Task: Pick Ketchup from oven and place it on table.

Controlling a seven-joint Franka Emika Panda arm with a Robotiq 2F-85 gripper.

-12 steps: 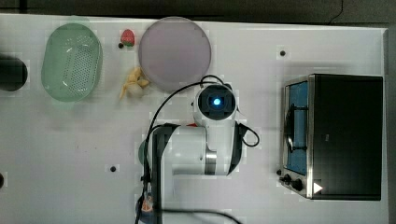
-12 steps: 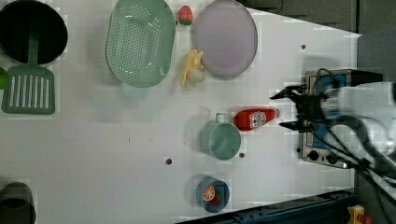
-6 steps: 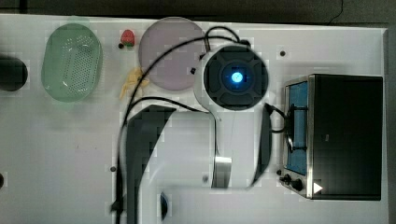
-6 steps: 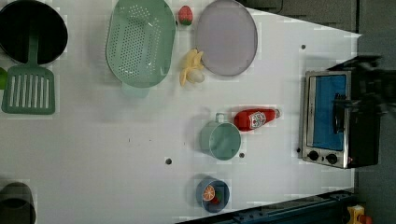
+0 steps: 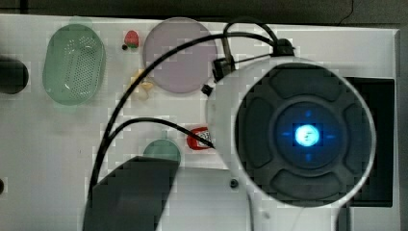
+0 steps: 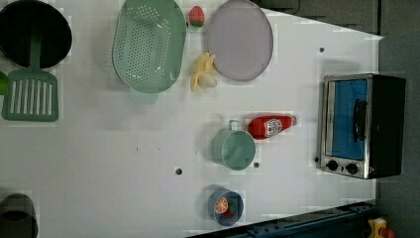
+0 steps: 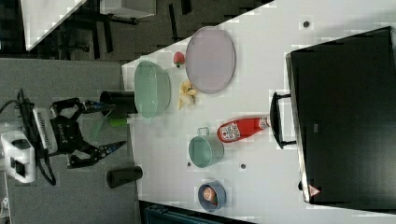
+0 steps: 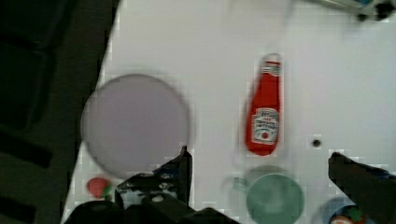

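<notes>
Left view: Ketchup [image 6: 270, 126] lies flat on table [image 6: 124, 168], w/ oven [image 6: 363, 126] at its 3 o'clock, apart. Right view: fingers [image 7: 113, 146] spread wide, holding nothing.

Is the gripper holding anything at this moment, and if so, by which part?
Nothing is held. The gripper is open and empty in the right view, raised clear of the table. The Ketchup lies on its side on the table beside the green cup.

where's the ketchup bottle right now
The slim red plastic ketchup bottle lies on its side on the white table, in the left view between the green metal mug and the black toaster oven.
</notes>
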